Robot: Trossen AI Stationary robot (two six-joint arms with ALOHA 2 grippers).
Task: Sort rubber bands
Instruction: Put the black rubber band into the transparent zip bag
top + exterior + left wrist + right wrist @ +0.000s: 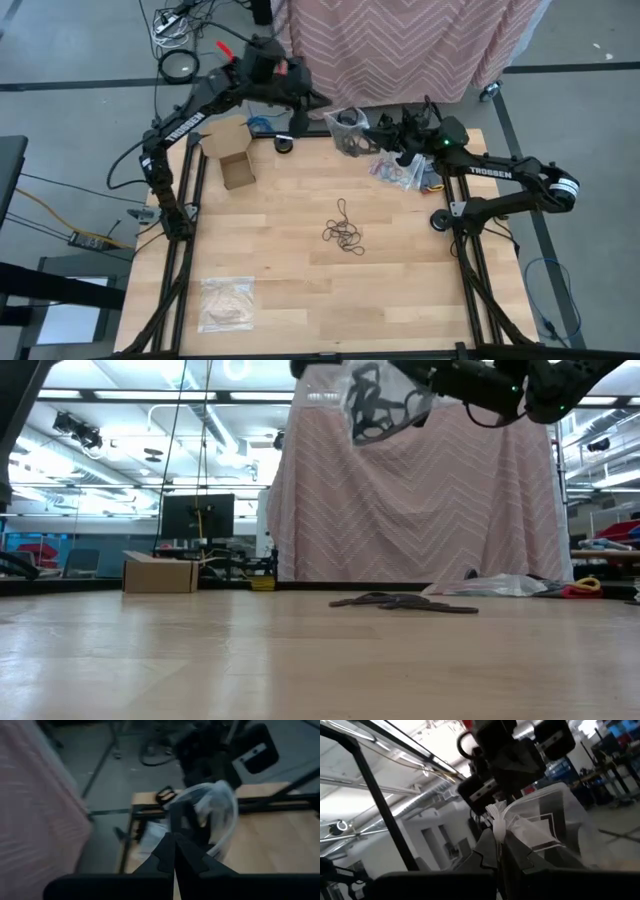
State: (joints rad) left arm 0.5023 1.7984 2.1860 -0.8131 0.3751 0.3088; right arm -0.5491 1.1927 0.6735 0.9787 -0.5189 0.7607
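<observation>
A clear plastic bag (349,129) with black rubber bands inside hangs in the air over the table's far edge; the low view shows it high up (375,400). My left gripper (318,101) is shut and empty beside it and my right gripper is shut on it from the right. A loose heap of black rubber bands (345,236) lies on the table's middle, also seen in the low view (400,602). Another clear bag (226,301) with tan bands lies flat near the near-left corner. My left gripper (174,842) is beside the hanging clear bag with nothing between its two shut fingers, coming level from the table's left. The bag (215,807) is lifted clear of the table. My right gripper (498,845) pinches a bunched edge of the bag (497,817) between its shut fingers, reaching from the table's right. The bag's wall (550,815) spreads out beyond the fingers, off the table.
An open cardboard box (230,160) stands at the far left. More clear bags with coloured bands (395,170) lie by the right arm's base. A pink zigzag cloth (400,45) hangs behind the far edge. Bare wood shows around the heap.
</observation>
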